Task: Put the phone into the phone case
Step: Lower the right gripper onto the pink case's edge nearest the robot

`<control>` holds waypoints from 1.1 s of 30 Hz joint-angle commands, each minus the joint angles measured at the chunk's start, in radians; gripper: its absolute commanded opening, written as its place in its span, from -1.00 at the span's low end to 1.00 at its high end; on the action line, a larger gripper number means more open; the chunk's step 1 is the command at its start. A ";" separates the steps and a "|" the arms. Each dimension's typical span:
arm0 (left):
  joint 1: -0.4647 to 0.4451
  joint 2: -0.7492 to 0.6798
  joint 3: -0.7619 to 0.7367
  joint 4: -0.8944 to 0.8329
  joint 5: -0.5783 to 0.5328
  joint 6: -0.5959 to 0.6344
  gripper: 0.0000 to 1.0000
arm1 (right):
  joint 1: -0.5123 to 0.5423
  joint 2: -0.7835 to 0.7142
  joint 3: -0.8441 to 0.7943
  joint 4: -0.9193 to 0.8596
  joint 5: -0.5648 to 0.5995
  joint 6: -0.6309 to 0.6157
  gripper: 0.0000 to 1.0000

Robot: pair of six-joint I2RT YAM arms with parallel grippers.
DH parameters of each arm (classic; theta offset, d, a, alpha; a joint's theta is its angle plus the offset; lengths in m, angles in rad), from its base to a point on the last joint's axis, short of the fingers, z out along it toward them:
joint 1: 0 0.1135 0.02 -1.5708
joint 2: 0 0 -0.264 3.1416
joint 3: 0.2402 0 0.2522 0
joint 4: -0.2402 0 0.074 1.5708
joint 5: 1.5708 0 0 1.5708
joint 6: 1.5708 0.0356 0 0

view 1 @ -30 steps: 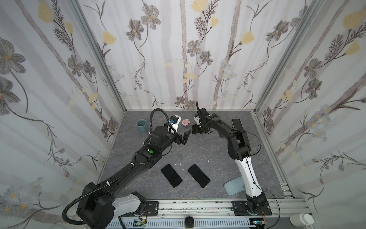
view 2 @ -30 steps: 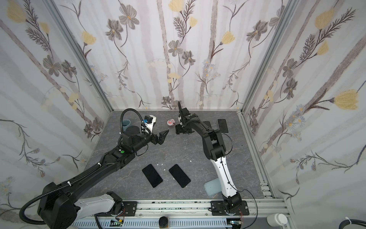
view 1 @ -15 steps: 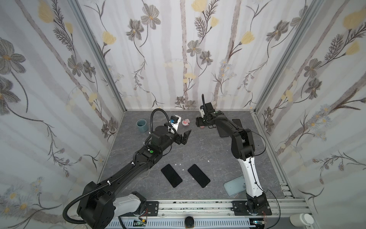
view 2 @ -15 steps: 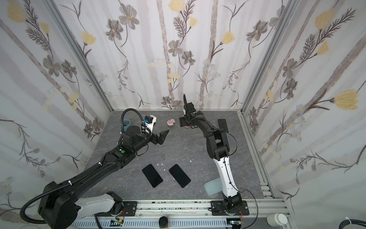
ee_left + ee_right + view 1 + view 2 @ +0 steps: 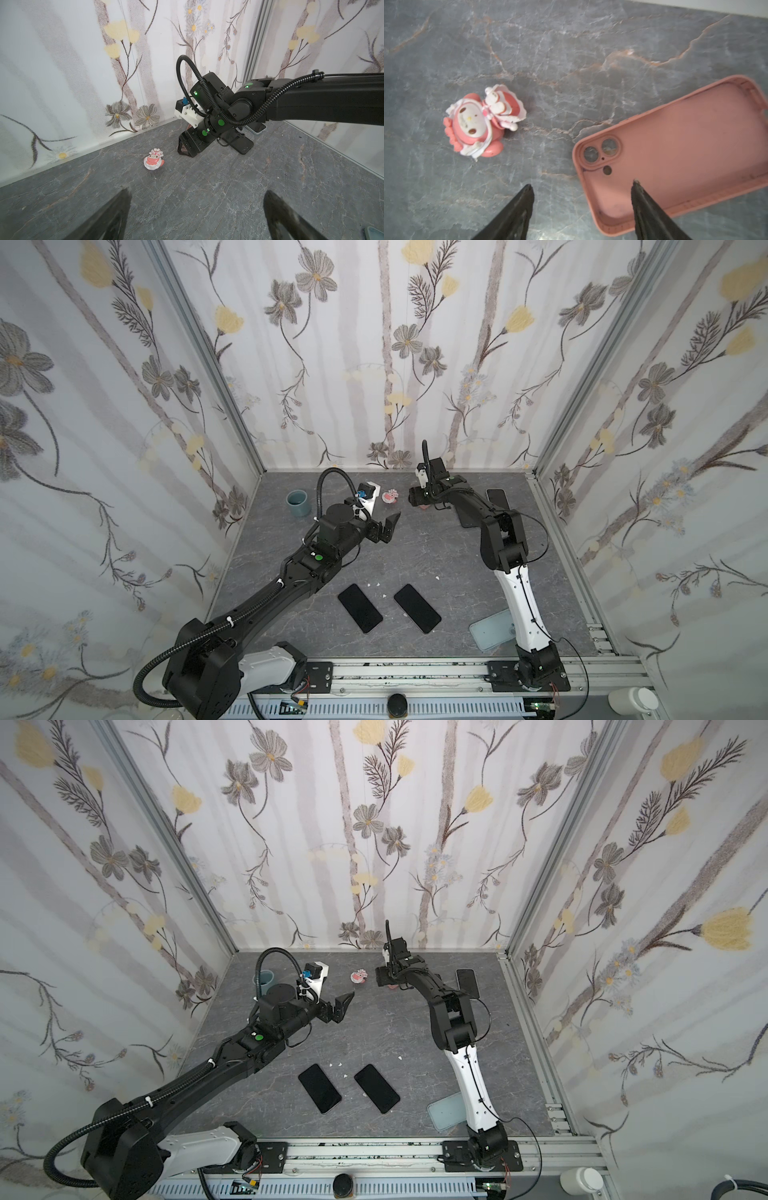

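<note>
The pink phone case point(image 5: 675, 153) lies open side up on the grey table, near the back wall. My right gripper point(image 5: 582, 184) hovers open over its camera-hole end, one finger above the case's inside and the other above bare table. In both top views this gripper point(image 5: 415, 499) sits at the back middle. Two black phones point(image 5: 360, 608) point(image 5: 417, 608) lie side by side near the front. My left gripper point(image 5: 388, 527) hangs open and empty above the table's middle left, pointing toward the back.
A pink figurine point(image 5: 477, 122) lies just beside the pink case. A grey-blue cup point(image 5: 297, 504) stands at the back left. A dark phone point(image 5: 243, 145) and a blue-cased phone point(image 5: 256, 128) lie at the back right. A light blue case point(image 5: 492, 628) lies beside the right arm's base.
My right gripper has shifted a little toward the back wall and its wrist has turned. The left arm has not moved.
</note>
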 commanded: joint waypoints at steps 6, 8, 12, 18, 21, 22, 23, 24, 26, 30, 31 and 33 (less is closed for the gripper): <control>0.001 -0.002 -0.003 0.035 0.005 -0.001 1.00 | 0.051 -0.007 -0.029 -0.085 -0.068 -0.016 0.43; 0.001 -0.003 -0.003 0.035 0.003 -0.001 1.00 | 0.065 -0.012 -0.031 -0.095 -0.077 -0.016 0.43; 0.001 -0.008 -0.003 0.035 -0.002 -0.001 1.00 | 0.096 -0.023 -0.033 -0.095 -0.121 0.014 0.43; 0.001 -0.008 0.000 0.033 -0.007 -0.004 1.00 | 0.165 -0.033 -0.033 -0.029 -0.225 0.102 0.43; 0.002 -0.008 0.001 0.032 -0.019 0.000 1.00 | 0.188 -0.036 -0.033 0.030 -0.276 0.142 0.43; 0.001 -0.008 0.001 0.031 -0.023 0.000 1.00 | 0.189 -0.039 -0.033 0.044 -0.279 0.153 0.42; 0.002 -0.009 -0.001 0.031 -0.028 0.002 1.00 | 0.188 -0.042 -0.031 0.051 -0.274 0.159 0.42; 0.002 -0.009 -0.001 0.030 -0.034 0.002 1.00 | 0.186 -0.049 -0.032 0.054 -0.254 0.159 0.42; 0.004 -0.012 0.000 0.031 -0.044 0.005 1.00 | 0.174 -0.059 -0.034 0.047 -0.201 0.156 0.42; 0.009 -0.016 0.001 0.031 -0.056 0.004 1.00 | 0.140 -0.055 -0.037 0.018 -0.139 0.132 0.42; 0.011 -0.017 0.001 0.031 -0.056 0.001 1.00 | 0.134 -0.049 -0.037 0.009 -0.133 0.124 0.42; 0.015 -0.017 -0.001 0.035 -0.057 -0.001 1.00 | 0.124 -0.041 -0.037 -0.010 -0.126 0.107 0.41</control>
